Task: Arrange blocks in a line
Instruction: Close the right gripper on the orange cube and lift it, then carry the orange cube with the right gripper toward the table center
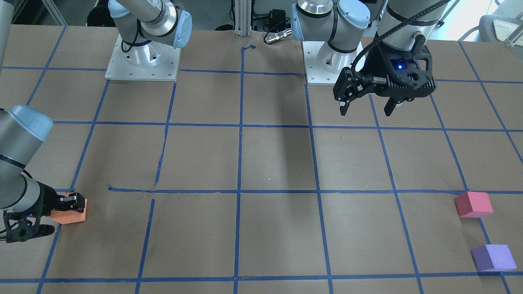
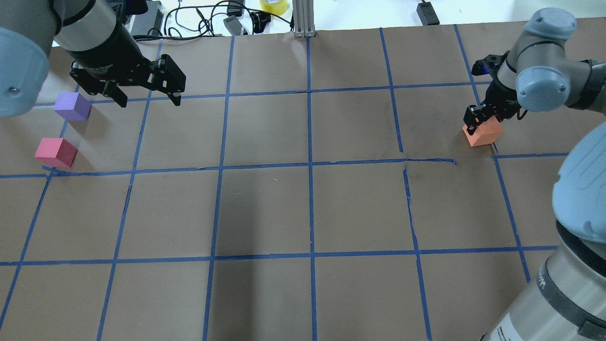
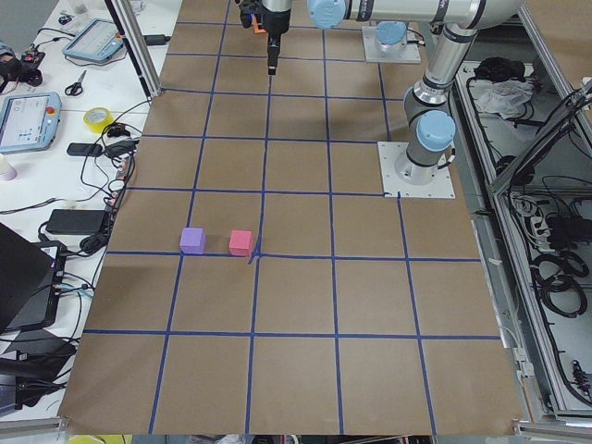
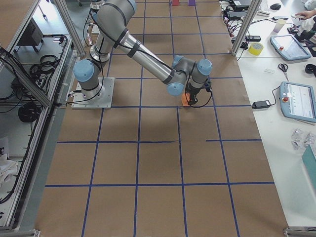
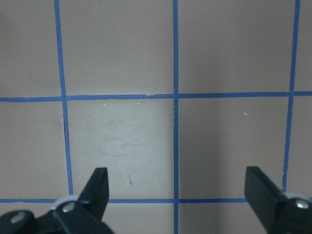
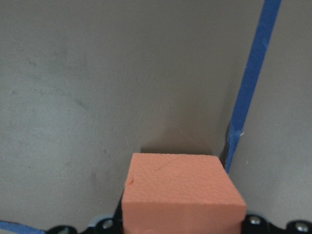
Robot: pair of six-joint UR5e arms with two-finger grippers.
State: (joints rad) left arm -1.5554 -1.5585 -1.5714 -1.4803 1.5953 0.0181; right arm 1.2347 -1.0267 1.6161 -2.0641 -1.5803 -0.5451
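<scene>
Purple block (image 2: pixel 72 106) and red-pink block (image 2: pixel 56 152) sit near each other on the table's (image 2: pixel 307 213) left side, the left gripper (image 2: pixel 149 101) hangs just right of them, jaws spread wide and empty, and far right the right gripper (image 2: pixel 482 124) clamps the orange block (image 2: pixel 484 134).

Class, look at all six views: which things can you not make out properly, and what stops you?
- Right wrist view: the fingertips of the right gripper, covered by the orange foam cube and cut by the bottom edge.
- Exterior right view: the red-pink foam cube and purple foam cube, cut off by the top edge.
- Exterior left view: the orange cube, too small, beside the far arm's gripper.
</scene>
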